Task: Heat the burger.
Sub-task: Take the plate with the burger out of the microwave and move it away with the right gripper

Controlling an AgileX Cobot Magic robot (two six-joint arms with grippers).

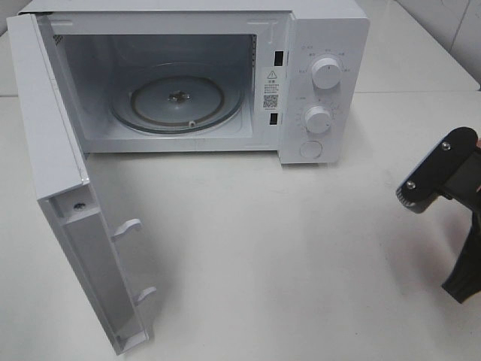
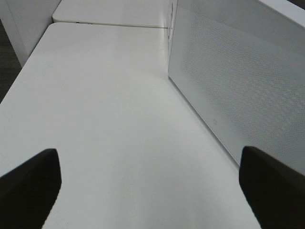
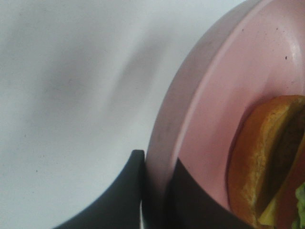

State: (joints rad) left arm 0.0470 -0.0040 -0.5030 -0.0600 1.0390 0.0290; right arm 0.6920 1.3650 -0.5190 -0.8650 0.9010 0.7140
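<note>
Plainly, burger (image 3: 257, 162): it sits on the pink plate (image 3: 209, 109), seen only in the right wrist view; it lies outside the high camera's picture, off toward the right arm.
Right hand (image 3: 155, 191): its two dark fingers straddle the plate's rim, one outside and one inside, closed narrowly on the plate's edge.
Left hand (image 2: 147, 191): spread wide, holding nothing, above bare worktop (image 2: 105, 105) beside the microwave's (image 1: 323, 83) open door (image 1: 75, 226).
Microwave: door swung fully open, glass turntable (image 1: 180, 98) bare.
How it will handle: the burger looks light, soft and stacked, so its layers would likely shift or squash under a direct pinch; the glossy bun may be slippery.
Where to hold: the plate's rim is the better grip, being stiff; kept level, or the burger could slide.
</note>
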